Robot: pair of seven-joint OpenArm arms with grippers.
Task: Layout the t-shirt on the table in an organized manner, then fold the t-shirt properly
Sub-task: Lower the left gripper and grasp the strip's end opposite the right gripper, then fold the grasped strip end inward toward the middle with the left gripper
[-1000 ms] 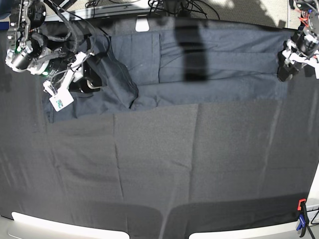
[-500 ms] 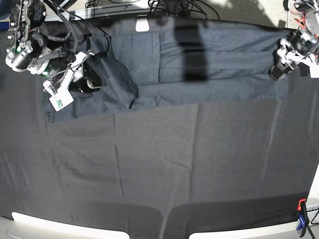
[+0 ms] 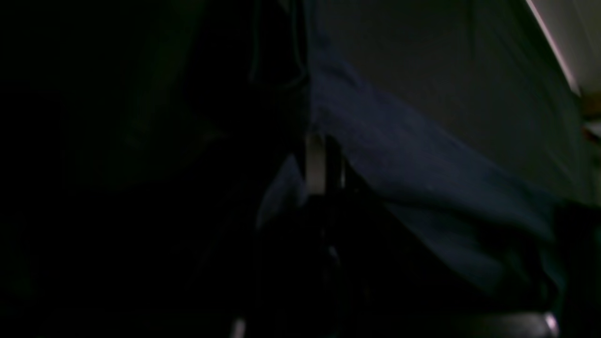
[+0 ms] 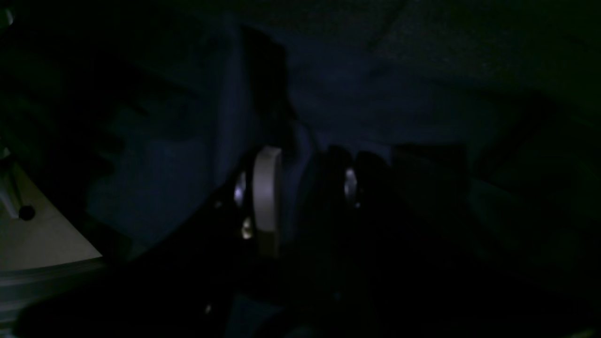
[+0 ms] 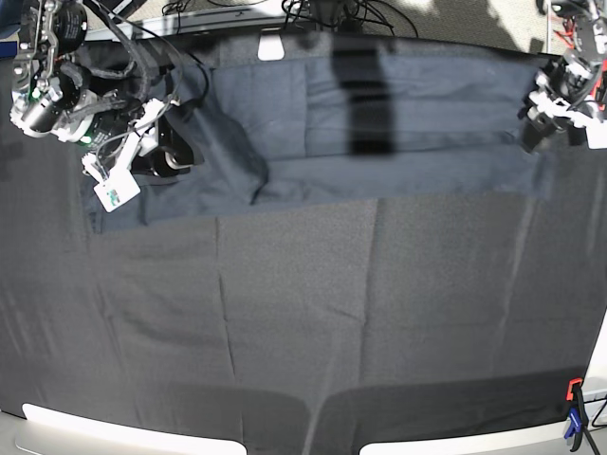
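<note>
The dark grey t-shirt (image 5: pixel 398 123) lies stretched in a wide band along the far side of the table (image 5: pixel 303 313). At the shirt's right end my left gripper (image 5: pixel 531 133) is shut on the t-shirt's edge. In the left wrist view the left gripper (image 3: pixel 324 164) has its jaws pressed together, with bluish t-shirt fabric (image 3: pixel 413 155) running off from them. At the left end my right gripper (image 5: pixel 161 156) is part open on a bunched corner of the shirt. In the right wrist view the right gripper (image 4: pixel 307 192) has t-shirt cloth (image 4: pixel 155 173) between a pale finger (image 4: pixel 266 202) and a dark one.
An orange and blue clamp (image 5: pixel 573 408) sits at the near right corner. Cables (image 5: pixel 322 14) and a white patch (image 5: pixel 271 45) lie along the far edge. A white tag (image 5: pixel 116 194) hangs from the right arm. Black creased cloth covers the near half of the table.
My left gripper has closed on the shirt's right edge and shifted slightly up and right. The shirt lies much as before and the bulge near its left middle is still there. The right arm has not moved.
</note>
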